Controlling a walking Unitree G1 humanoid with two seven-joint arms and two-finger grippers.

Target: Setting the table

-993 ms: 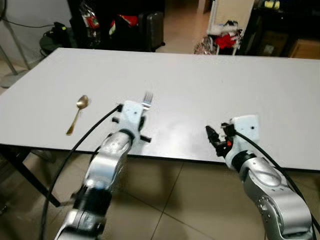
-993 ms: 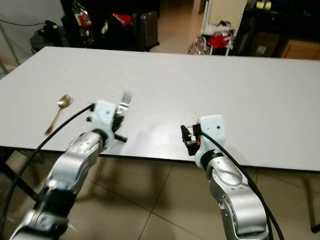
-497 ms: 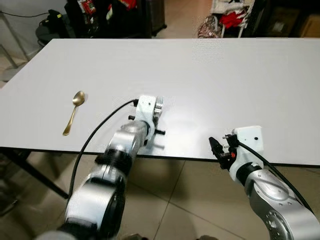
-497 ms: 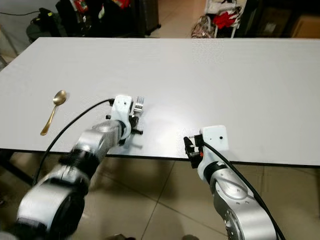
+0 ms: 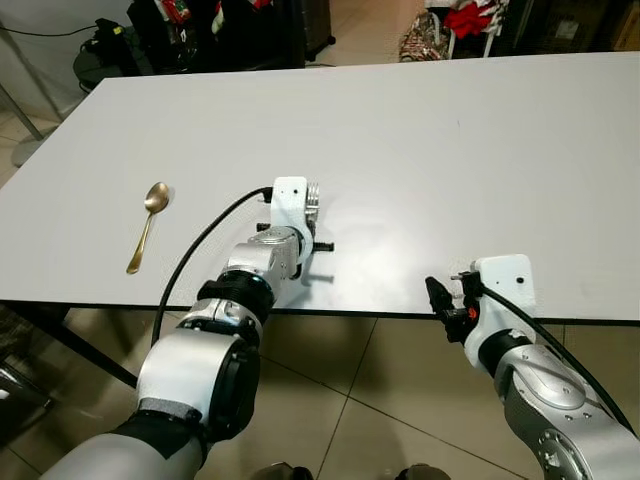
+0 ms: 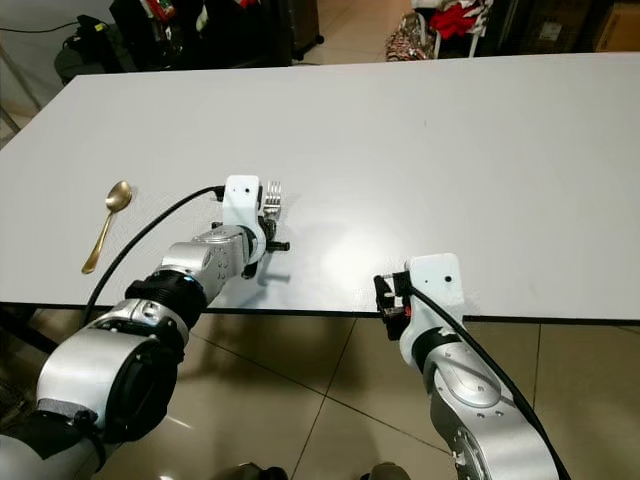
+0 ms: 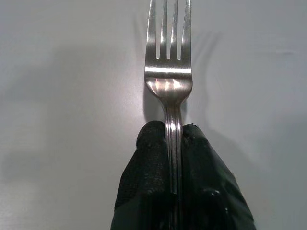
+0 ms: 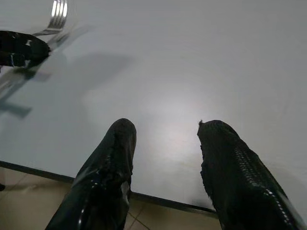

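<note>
Between the left pincer's (image 7: 175, 139) fingers sits the fork (image 7: 169, 72), gripped by its handle, prongs pointing straight away over the worktop (image 5: 480, 150). The right pincer (image 8: 165, 129) is spread wide.

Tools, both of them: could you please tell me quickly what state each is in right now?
Left tool: shut on the fork, held over the table.
Right tool: open, holding nothing, at the table's near edge.
</note>
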